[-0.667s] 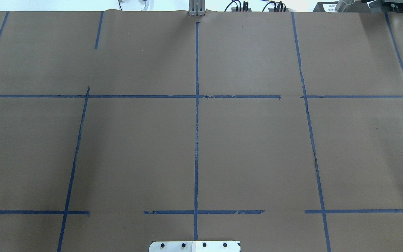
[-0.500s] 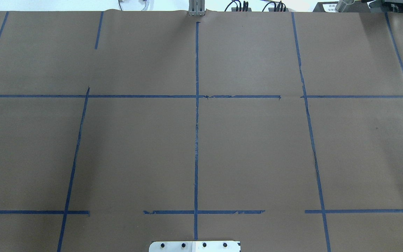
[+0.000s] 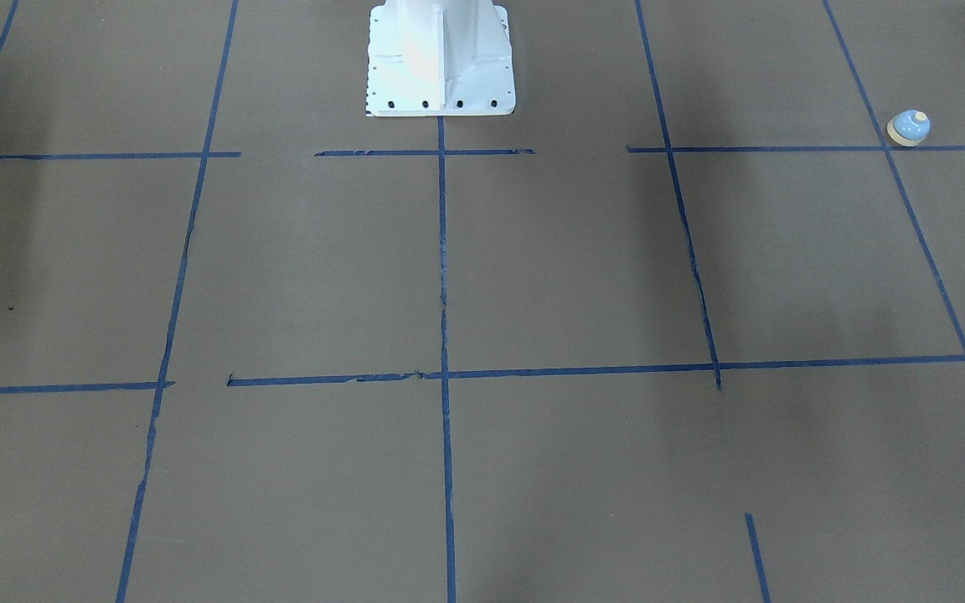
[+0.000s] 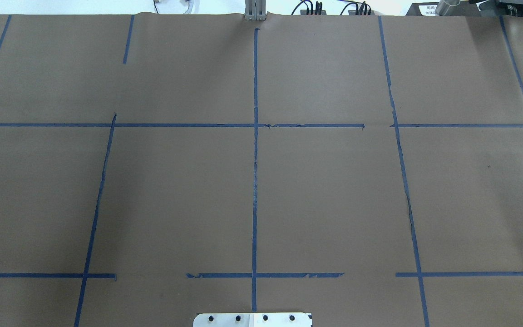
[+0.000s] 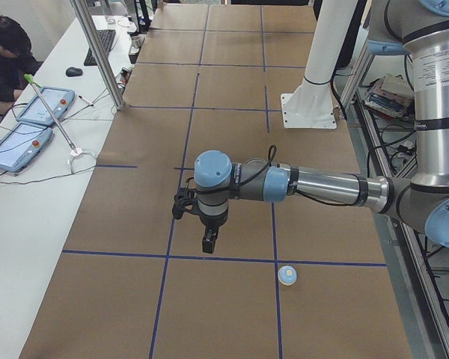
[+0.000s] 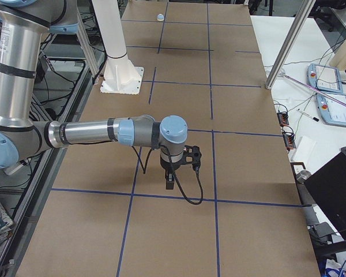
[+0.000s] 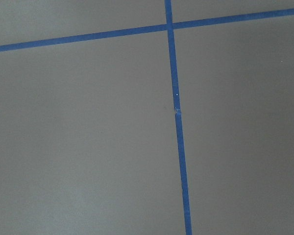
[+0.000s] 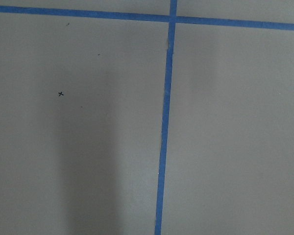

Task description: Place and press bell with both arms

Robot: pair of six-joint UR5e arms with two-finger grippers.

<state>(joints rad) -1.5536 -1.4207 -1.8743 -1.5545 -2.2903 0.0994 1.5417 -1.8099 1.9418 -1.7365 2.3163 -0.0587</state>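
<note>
The bell (image 3: pixel 909 127) stands upright on the brown paper beside a blue tape crossing, at the table's left end. It also shows in the exterior left view (image 5: pixel 287 275) and, tiny and far, in the exterior right view (image 6: pixel 160 17). It is out of the overhead and wrist views. My left gripper (image 5: pixel 208 243) hangs above the table, pointing down, apart from the bell. My right gripper (image 6: pixel 169 182) hangs above the table's right part. Both show only in the side views, so I cannot tell whether they are open or shut. Both wrist views show only paper and tape.
The white bolted pedestal (image 3: pixel 441 59) stands at the robot's edge of the table. A seated operator (image 5: pixel 4 52) and teach pendants (image 5: pixel 22 127) are at a white side table beyond a metal post (image 5: pixel 97 52). A black screen (image 6: pixel 334 190) stands past the far edge.
</note>
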